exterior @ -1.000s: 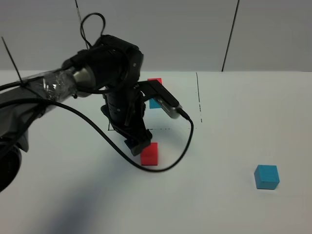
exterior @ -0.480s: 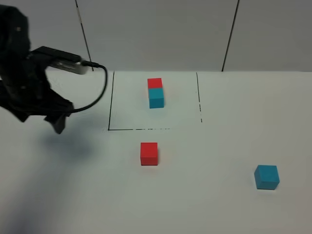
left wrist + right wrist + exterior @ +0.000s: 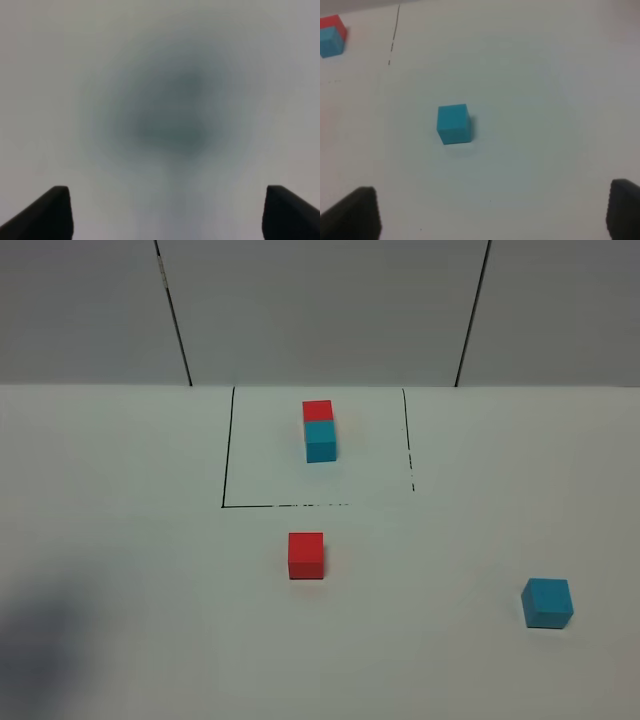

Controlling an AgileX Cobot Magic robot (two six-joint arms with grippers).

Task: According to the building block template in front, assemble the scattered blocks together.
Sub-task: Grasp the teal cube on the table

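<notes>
Red cube (image 3: 306, 555): one of the two loose blocks. I see it sitting flat on the white table (image 3: 450, 530), just outside the near side of the black lines (image 3: 228, 450) and roughly in line with the template. Nothing touches it.
Blue cube (image 3: 547, 602): the other loose block, off to the right and nearer the high camera. It is well apart from the red cube and outside the lines. On my right wrist feed it rests alone on bare table.
Template (image 3: 319, 430): a red block and a blue block pressed together inside the lines, toward the back. Red is on the far side, blue on the near side.
Black lines: a solid left side, a near side that breaks into dashes, and a right side that is dashed lower down.
Left pincer (image 3: 165, 212): wide. Two dark tips sit at opposite edges of my wrist feed with nothing between them. Beyond them is only a blurred pale surface with a dark smudge.
Right pincer (image 3: 492, 212): wide, holding nothing. The blue cube lies beyond the tips and clear of both.
Shadow (image 3: 40, 640): a soft dim patch on the table's near left corner.
</notes>
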